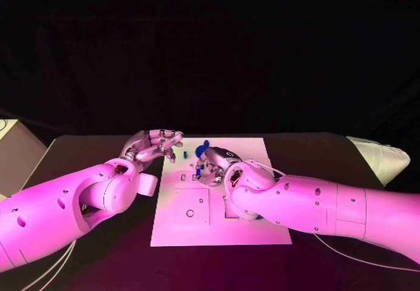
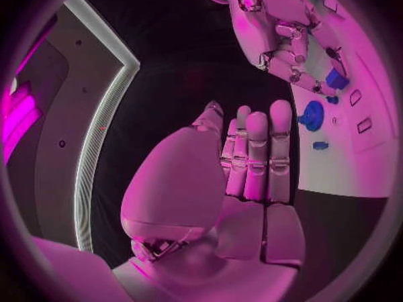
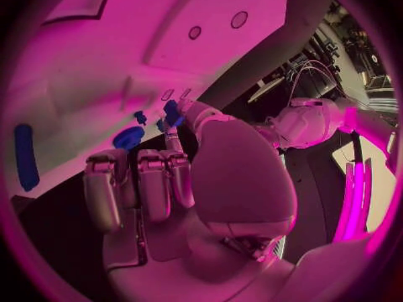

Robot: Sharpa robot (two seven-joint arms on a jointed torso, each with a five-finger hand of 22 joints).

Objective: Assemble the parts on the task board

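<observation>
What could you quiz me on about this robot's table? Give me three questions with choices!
1. Where is the round blue part?
A. On the white task board
B. On the bare black table
C. In the left hand

2. What colour are the small parts?
A. Yellow
B. Blue
C. Green

3. What is the left hand doing?
A. Squeezing a part
B. Pressing flat on the board
C. Holding nothing, fingers pointing right

Answers:
1. A: the round blue part lies on the task board.
2. B: the parts on the board all look blue.
3. C: the left wrist view shows the left hand with a bare palm and its fingers side by side.
</observation>
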